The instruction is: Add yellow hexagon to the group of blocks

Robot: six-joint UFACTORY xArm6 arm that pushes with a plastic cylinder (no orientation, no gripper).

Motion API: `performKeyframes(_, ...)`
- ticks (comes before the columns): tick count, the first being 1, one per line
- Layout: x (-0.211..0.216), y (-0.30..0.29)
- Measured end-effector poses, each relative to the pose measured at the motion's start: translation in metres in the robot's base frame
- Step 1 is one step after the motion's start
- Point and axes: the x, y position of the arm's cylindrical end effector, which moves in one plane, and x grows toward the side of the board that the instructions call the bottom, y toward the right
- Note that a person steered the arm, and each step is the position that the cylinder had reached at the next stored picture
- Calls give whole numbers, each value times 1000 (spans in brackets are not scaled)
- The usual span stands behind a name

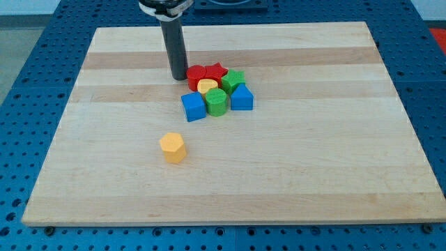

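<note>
Straight dark grey cylindrical rod (176, 49), black-and-white collar (164, 7) above

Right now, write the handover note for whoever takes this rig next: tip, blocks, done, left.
My tip sits at the cluster's upper-left edge, beside the red cylinder.
The cluster holds two red blocks, a yellow block, two green blocks and two blue blocks.
The yellow hexagon lies alone, toward the view's bottom-left of the cluster.
Done: nothing yet.
Left: get behind the hexagon and push it up-right into the cluster.
</note>
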Motion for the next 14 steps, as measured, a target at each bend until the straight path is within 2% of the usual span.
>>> performKeyframes(1, -5, -8)
performKeyframes(2, -10, -44)
performKeyframes(3, 15, -99)
performKeyframes(4, 69, -123)
performKeyframes(7, 209, -97)
performKeyframes(8, 225, -56)
performKeyframes(9, 212, -10)
performKeyframes(11, 144, -33)
performKeyframes(12, 180, -31)
performKeyframes(13, 194, 9)
performKeyframes(14, 183, 62)
